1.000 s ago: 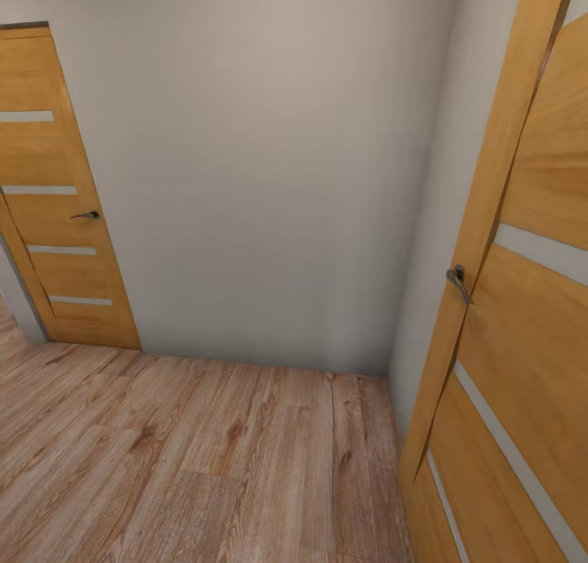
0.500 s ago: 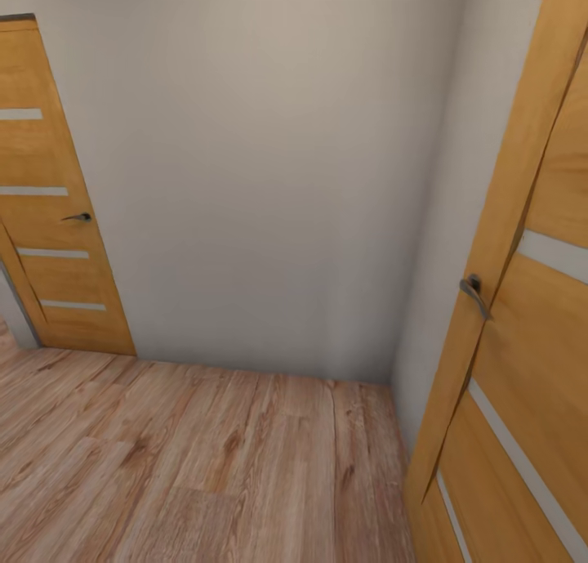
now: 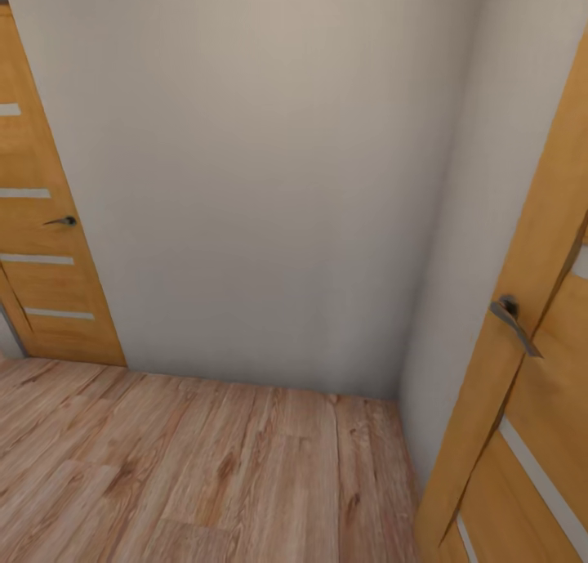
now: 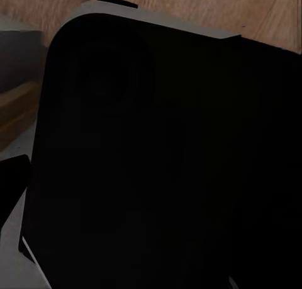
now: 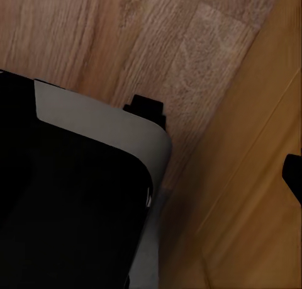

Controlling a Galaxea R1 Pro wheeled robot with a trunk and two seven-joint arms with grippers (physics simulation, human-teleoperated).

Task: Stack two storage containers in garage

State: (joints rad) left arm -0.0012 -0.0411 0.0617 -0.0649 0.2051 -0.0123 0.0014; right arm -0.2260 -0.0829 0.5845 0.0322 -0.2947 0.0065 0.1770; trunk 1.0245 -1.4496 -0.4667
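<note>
Wood-plank floor (image 3: 204, 465), plain wall (image 3: 261, 179), two wooden doors (image 3: 41, 244).

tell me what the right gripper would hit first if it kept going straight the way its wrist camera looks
Probably the robot's own dark body, which blocks much of the right wrist view; past that lie the wood plank floor and an orange wooden door. Depth is unclear.

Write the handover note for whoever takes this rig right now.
Pincers: their state cannot be told from the dark wrist views.
Location: a small corner with light wood plank floor, plain pale wall, an orange-brown wooden door with pale stripes at left and a similar door with a grey lever handle close at right.
Containers: none seen here.
Left: find, carry and stack both in the garage.
</note>
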